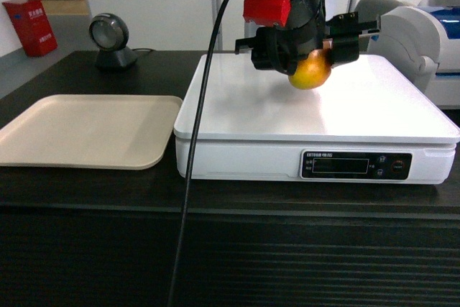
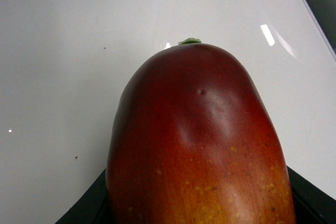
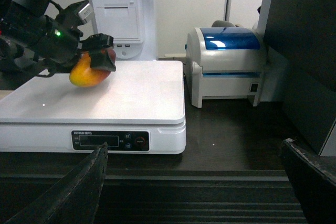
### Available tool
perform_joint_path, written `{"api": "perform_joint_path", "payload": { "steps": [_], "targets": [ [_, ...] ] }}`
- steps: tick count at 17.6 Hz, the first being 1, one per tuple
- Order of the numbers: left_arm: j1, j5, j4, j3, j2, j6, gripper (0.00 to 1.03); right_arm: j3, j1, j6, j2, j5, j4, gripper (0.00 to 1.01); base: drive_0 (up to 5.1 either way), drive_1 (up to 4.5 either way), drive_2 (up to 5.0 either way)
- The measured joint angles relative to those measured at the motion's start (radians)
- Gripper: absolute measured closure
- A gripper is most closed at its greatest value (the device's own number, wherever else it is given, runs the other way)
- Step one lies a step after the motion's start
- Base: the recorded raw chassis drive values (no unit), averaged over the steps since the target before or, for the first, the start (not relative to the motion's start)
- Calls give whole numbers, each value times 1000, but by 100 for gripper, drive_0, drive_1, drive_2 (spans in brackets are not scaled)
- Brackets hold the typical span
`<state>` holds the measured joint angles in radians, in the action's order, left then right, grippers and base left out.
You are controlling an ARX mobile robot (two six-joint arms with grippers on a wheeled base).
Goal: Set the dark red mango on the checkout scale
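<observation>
The dark red mango (image 1: 310, 71) hangs low over the back of the scale's white platter (image 1: 374, 106), with my left gripper (image 1: 305, 48) shut on it from above. The left wrist view is filled by the mango (image 2: 199, 129), red fading to orange, with black fingers (image 2: 89, 203) at both sides and the platter (image 2: 52, 77) beneath. From the right wrist view the mango (image 3: 86, 73) sits very near the platter (image 3: 136, 93); contact cannot be told. My right gripper (image 3: 194, 187) is open and holds nothing, in front of the checkout counter (image 3: 231, 129).
A beige tray (image 1: 86, 131) lies left of the scale on the dark counter (image 1: 230, 249). A round scanner (image 1: 111, 41) stands behind the tray. A white-grey printer with blue trim (image 3: 231, 61) stands right of the scale. A white terminal (image 3: 121, 14) rises behind the scale.
</observation>
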<state>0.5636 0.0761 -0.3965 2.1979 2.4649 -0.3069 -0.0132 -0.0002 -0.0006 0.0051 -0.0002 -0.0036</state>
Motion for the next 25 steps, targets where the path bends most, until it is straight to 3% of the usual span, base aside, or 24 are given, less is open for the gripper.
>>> {"api": "perform_joint_path", "payload": {
  "steps": [7, 10, 14, 25],
  "targets": [
    [24, 81, -127, 238, 156, -1, 41, 0, 0, 0, 0, 0, 0, 3, 0, 0, 0],
    [27, 86, -143, 258, 166, 0, 41, 0, 0, 0, 0, 0, 0, 3, 0, 0, 0],
    [29, 88, -126, 245, 166, 23, 3, 0, 0, 0, 0, 0, 0, 3, 0, 0, 0],
    [35, 82, 53, 60, 30, 142, 5, 0, 0, 0, 0, 0, 0, 3, 0, 0, 0]
  ]
}}
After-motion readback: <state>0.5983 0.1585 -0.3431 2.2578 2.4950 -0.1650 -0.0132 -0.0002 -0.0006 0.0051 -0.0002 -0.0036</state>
